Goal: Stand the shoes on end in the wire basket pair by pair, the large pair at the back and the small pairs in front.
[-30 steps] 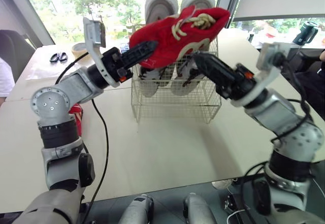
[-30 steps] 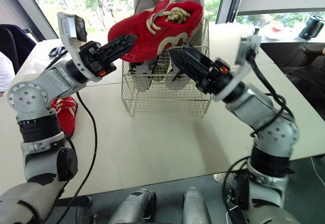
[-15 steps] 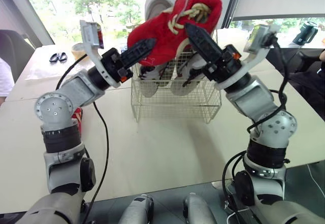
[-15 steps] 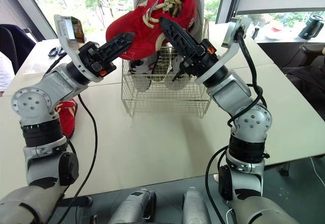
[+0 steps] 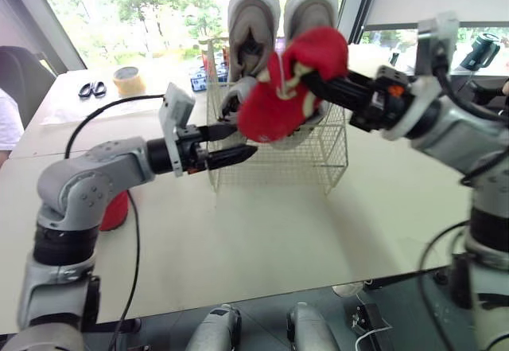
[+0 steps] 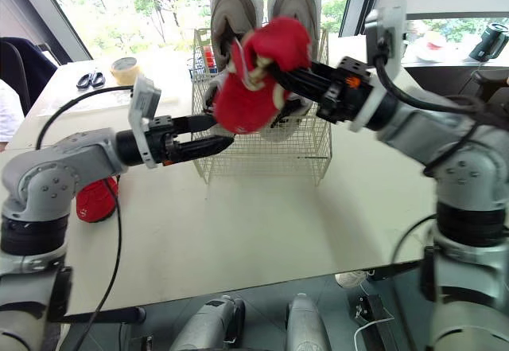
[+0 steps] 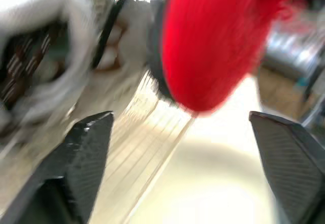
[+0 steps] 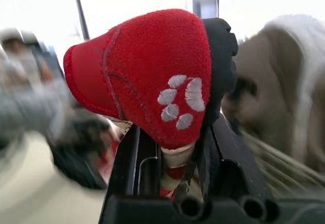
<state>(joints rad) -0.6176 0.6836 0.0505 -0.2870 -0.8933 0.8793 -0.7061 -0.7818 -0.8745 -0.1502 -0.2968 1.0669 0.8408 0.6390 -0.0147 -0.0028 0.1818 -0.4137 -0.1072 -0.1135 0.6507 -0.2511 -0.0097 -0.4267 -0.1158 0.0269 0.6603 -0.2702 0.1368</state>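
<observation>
my right jaws clamp the red shoe [image 5: 278,100] at its heel, toe hanging before the wire basket [image 5: 318,164], left jaws gaping empty beneath.

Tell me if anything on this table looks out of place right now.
A stray red shoe lies on the table, well off to the left of the wire basket. It is apart from the matching red shoe, which the right hand holds in front of the basket. Nothing looks spilled or damaged.
</observation>
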